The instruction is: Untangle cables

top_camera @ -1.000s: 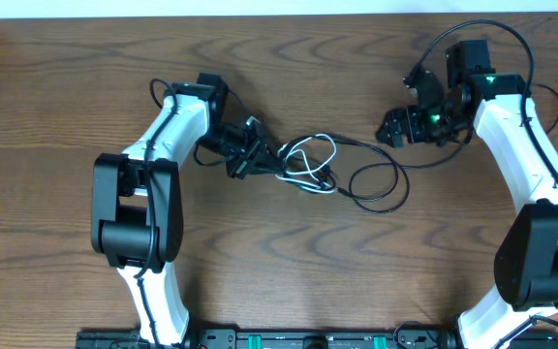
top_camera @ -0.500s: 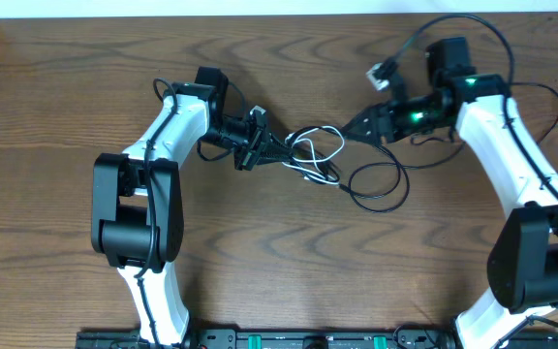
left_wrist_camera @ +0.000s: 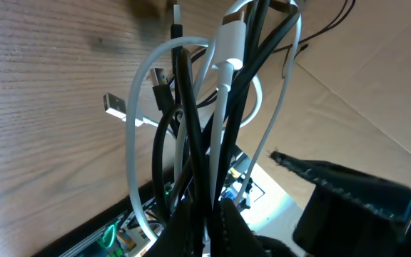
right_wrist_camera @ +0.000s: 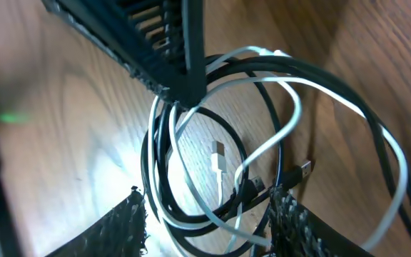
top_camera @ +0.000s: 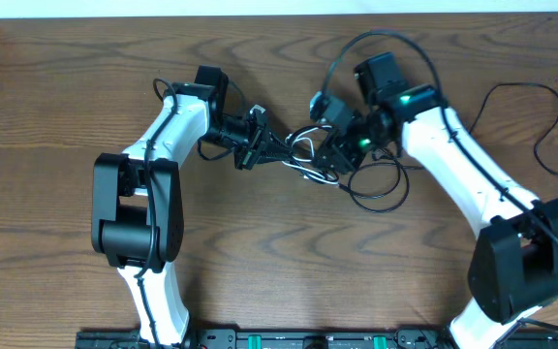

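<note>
The cables [top_camera: 310, 160] form a tangle of thin black cords and one white cord at mid-table. A black loop [top_camera: 376, 187] trails off to its right. My left gripper [top_camera: 251, 140] sits at the tangle's left end, shut on a bundle of black cords and the white cord [left_wrist_camera: 223, 64]. In the left wrist view those strands rise straight out of its closed jaws [left_wrist_camera: 210, 227]. My right gripper [top_camera: 333, 147] hangs over the tangle's right side. It is open, and its fingers [right_wrist_camera: 130, 221] straddle loose loops of the black cords [right_wrist_camera: 334, 78] and white cord [right_wrist_camera: 291, 107] without pinching them.
A long thin black cord [top_camera: 542, 131] curves across the wood at far right. A white plug end [right_wrist_camera: 217, 153] hangs in the air inside the loops. The table's back edge [top_camera: 279, 14] runs along the top.
My right arm has swung left from the back right to just over the tangle, with its jaws narrower than before. The left gripper shifted slightly right with the bundle, then held still.
</note>
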`<state>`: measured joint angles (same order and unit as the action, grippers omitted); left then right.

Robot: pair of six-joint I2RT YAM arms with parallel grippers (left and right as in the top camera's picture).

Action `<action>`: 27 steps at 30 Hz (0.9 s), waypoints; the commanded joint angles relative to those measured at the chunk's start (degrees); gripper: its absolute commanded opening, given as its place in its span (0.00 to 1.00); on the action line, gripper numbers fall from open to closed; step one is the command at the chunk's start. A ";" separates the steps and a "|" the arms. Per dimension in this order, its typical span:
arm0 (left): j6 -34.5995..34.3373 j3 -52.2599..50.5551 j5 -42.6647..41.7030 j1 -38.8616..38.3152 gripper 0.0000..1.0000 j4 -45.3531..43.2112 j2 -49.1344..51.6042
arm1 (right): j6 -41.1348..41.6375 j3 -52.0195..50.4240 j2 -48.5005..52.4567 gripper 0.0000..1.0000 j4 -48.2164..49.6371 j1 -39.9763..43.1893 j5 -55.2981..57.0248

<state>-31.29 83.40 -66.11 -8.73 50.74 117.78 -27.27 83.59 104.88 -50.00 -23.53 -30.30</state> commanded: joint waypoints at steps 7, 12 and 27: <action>0.13 0.98 -5.38 0.04 0.08 0.13 0.39 | -5.92 -2.73 0.24 0.53 3.80 -2.03 4.72; 0.13 0.96 -5.49 0.04 0.08 0.15 0.39 | -6.27 -5.29 0.24 0.47 6.71 -2.03 5.95; 0.11 0.96 9.49 0.04 0.64 -5.03 0.42 | -3.39 -6.32 -4.94 0.01 9.42 -0.98 -2.60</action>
<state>-31.73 83.40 -61.76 -8.78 46.96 117.78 -30.74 77.34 103.98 -40.38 -24.95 -27.77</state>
